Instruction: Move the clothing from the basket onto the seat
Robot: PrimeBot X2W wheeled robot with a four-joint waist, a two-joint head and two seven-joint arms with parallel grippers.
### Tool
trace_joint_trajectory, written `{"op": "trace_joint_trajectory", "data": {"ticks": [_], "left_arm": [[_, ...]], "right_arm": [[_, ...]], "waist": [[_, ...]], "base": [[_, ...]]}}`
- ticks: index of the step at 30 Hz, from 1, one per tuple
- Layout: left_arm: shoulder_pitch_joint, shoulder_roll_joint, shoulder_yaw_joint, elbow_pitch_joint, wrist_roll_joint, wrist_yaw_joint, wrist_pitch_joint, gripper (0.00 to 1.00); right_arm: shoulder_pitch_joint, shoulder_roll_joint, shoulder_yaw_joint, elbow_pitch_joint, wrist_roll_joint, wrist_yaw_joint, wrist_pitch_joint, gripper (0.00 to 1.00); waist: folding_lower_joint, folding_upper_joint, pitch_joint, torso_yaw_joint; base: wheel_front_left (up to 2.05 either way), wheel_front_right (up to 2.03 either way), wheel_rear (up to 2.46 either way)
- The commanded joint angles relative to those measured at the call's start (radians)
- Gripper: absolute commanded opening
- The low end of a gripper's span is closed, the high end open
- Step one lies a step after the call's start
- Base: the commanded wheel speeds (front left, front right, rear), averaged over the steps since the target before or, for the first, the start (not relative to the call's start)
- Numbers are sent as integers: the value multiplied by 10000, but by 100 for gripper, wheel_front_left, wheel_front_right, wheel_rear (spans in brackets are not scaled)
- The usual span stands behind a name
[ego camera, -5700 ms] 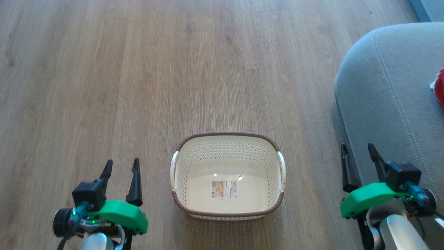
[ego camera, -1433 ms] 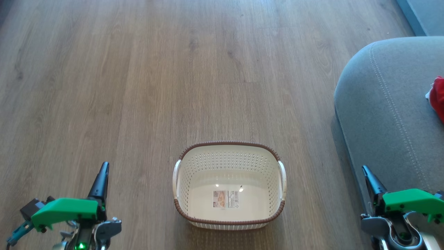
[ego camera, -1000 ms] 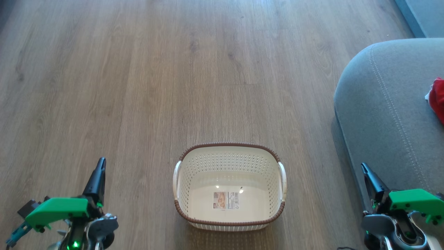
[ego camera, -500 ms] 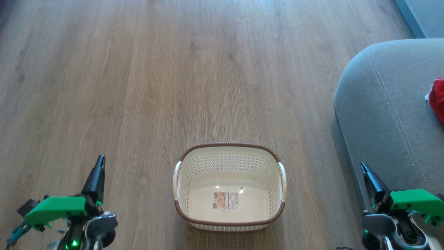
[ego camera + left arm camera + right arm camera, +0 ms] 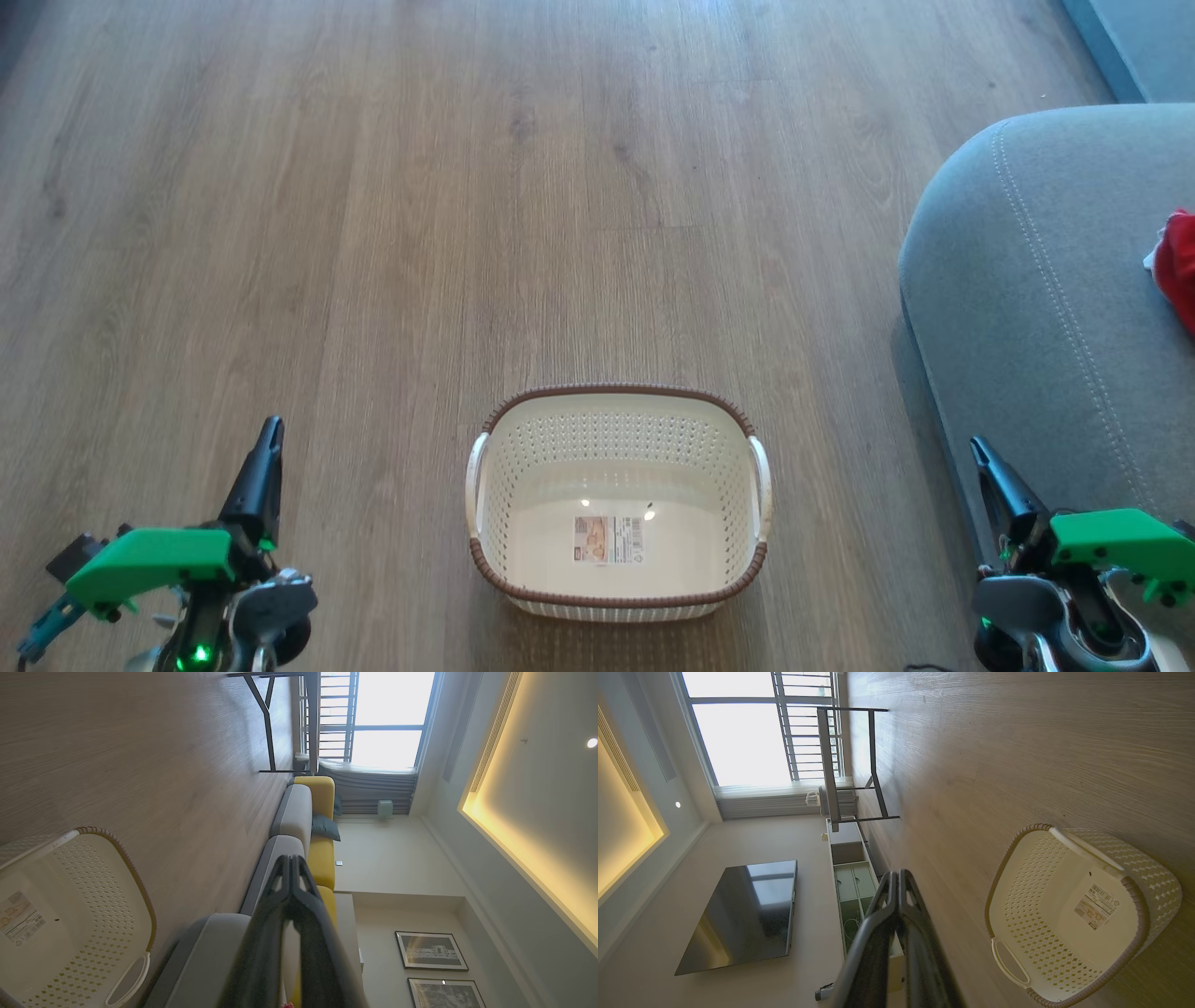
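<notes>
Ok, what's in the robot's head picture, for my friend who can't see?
An empty cream basket sits on a wooden floor, with just a label sticker inside. A grey seat on the right holds a bit of red clothing. The left gripper and right gripper, both shut, sit in the lower corners.

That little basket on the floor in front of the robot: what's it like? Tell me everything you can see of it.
The basket is a small rectangular tub with rounded corners, seemingly cream plastic. Its walls are perforated, its rim is brown and braided-looking, and a white handle sits on each short side. It stands upright on the wooden floor, apart from the grey seat on its right. Inside, only a label sticker lies on the smooth bottom; nothing else touches it.
</notes>
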Motion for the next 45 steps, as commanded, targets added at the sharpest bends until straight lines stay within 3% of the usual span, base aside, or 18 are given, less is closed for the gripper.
{"op": "trace_joint_trajectory", "data": {"ticks": [1,45], "left_arm": [[-556,45,362,-354,-40,-67,42,0],[-556,45,361,-356,-40,-67,41,0]], "right_arm": [[-522,-60,168,-410,57,71,78,0],[-522,-60,171,-410,59,71,76,0]], "waist": [[0,0,1,0],[0,0,1,0]], "base": [[0,0,0],[0,0,0]]}}
